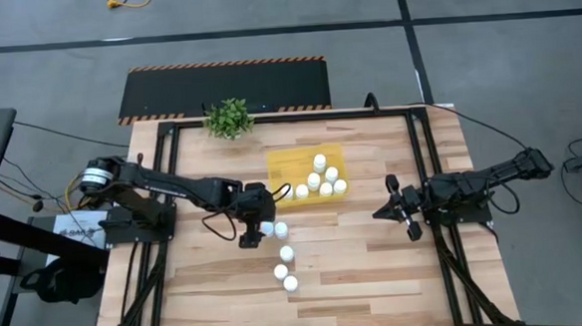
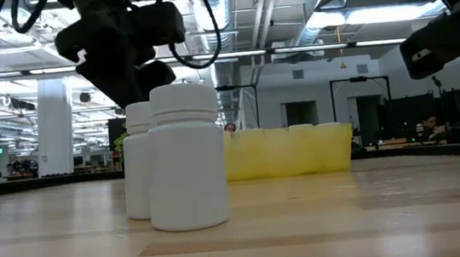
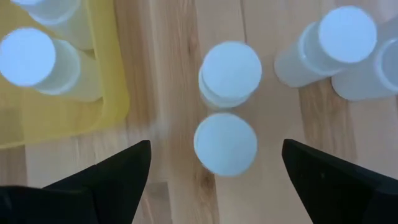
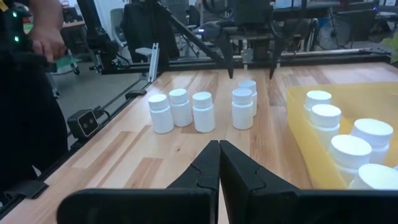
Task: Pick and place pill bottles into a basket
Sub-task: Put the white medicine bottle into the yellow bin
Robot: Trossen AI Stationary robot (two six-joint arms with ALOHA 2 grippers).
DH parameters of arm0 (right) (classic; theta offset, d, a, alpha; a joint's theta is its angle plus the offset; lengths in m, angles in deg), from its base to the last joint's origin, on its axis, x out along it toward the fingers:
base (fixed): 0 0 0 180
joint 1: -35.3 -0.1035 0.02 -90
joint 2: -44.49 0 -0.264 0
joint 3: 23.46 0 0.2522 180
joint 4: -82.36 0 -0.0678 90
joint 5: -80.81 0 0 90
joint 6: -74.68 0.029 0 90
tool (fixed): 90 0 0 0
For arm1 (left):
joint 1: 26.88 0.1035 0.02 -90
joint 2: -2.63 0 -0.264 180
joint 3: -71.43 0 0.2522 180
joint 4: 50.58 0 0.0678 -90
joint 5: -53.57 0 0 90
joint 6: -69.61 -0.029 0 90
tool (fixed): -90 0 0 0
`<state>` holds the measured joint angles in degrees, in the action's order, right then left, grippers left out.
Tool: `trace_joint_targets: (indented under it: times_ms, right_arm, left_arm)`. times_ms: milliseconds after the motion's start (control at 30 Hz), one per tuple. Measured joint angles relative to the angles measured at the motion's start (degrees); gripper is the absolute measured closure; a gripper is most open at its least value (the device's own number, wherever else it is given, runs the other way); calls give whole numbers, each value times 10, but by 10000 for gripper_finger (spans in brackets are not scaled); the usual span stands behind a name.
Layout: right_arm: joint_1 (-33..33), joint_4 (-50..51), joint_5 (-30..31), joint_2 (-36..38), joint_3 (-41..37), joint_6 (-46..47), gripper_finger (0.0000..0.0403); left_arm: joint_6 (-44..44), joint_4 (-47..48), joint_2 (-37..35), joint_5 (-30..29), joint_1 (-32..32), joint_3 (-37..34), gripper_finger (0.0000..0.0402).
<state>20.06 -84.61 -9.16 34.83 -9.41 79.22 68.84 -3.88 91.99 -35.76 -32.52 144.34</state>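
Several white pill bottles (image 1: 322,179) stand upright in the yellow tray (image 1: 289,163). Several more stand on their bases on the table in a loose line (image 1: 285,255) near of the tray. My left gripper (image 3: 214,158) is open and hovers over the two loose bottles nearest the tray, pointing down. One finger is on each side of the nearer bottle (image 3: 226,143), without touching it; it also shows in the high view (image 1: 266,227). My right gripper (image 4: 219,158) is shut and empty, right of the tray (image 1: 391,210).
A small green potted plant (image 1: 229,117) stands at the table's far edge, left of the tray. Dark frame rails (image 1: 425,156) run along the table's left and right sides. A person (image 4: 37,37) stands beyond the table's near edge.
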Motion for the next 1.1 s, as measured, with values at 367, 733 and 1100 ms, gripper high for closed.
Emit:
trace_joint_targets:
  times_ms: [367, 733, 1100]
  right_arm:
    - [0, 1, 0, -11, 0, 0, 401]
    - [0, 1, 0, -16, 0, 0, 401]
    - [0, 1, 0, -16, 0, 0, 401]
  left_arm:
    - [-1, -20, 25, 1, 1, 0, 52]
    - [3, -18, 27, 0, 0, 0, 52]
    - [12, -21, 27, -9, -8, 0, 52]
